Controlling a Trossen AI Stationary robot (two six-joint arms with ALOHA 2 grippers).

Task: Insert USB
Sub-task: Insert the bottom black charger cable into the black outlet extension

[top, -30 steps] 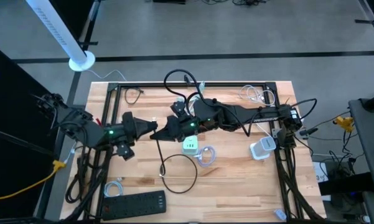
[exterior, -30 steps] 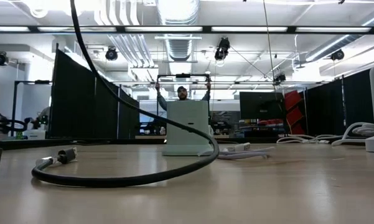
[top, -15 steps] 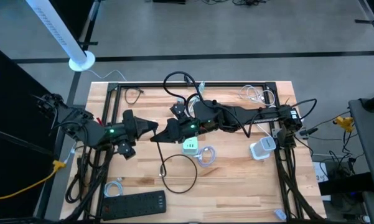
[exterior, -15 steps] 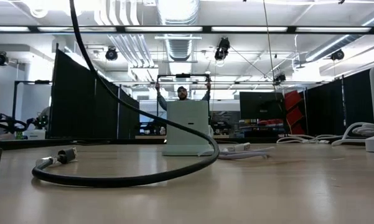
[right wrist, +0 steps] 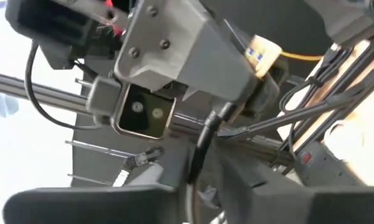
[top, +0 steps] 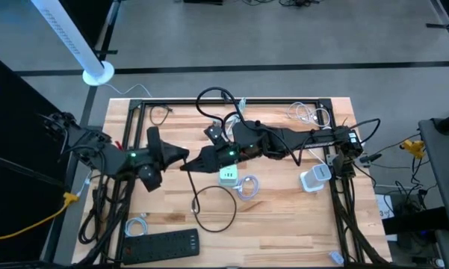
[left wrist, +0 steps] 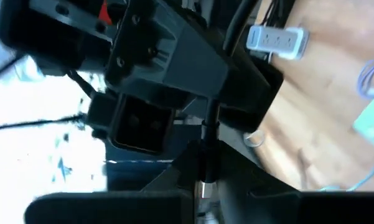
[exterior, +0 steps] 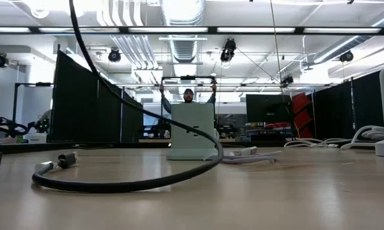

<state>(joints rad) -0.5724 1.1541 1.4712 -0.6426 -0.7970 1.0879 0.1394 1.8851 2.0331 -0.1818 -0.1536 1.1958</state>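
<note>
— Black USB cable (top: 202,196) runs up from its loop on the wooden table (top: 284,224) into the spot where the left gripper (top: 181,158) and right gripper (top: 196,161) meet, mid-table, facing each other, the left clamped on the cable, the right opening.

— And the charger?

— Pale green charger block (top: 228,175) sits just beside the right gripper, a white coiled cable (top: 246,187) next to it.

— Room to move?

— Bare wood toward the near edge, apart from the cable loop. A black power strip (top: 163,245) lies at the near-left edge, a white adapter (top: 314,179) toward the right edge, more cables along the far edge.
</note>
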